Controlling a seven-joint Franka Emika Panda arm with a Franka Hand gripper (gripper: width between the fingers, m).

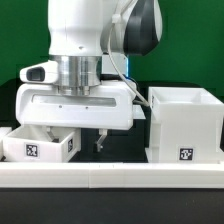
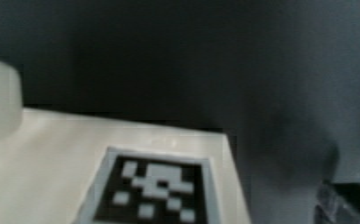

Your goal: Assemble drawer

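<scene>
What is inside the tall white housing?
Through the open top of the housing only white inner wall shows; nothing sticks out. Its front wall hides the bottom.

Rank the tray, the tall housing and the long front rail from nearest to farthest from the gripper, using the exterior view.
1. the tray, on the exterior view's left, right beside the gripper.
2. the rail, along the front edge.
3. the tall housing, on the exterior view's right.
</scene>
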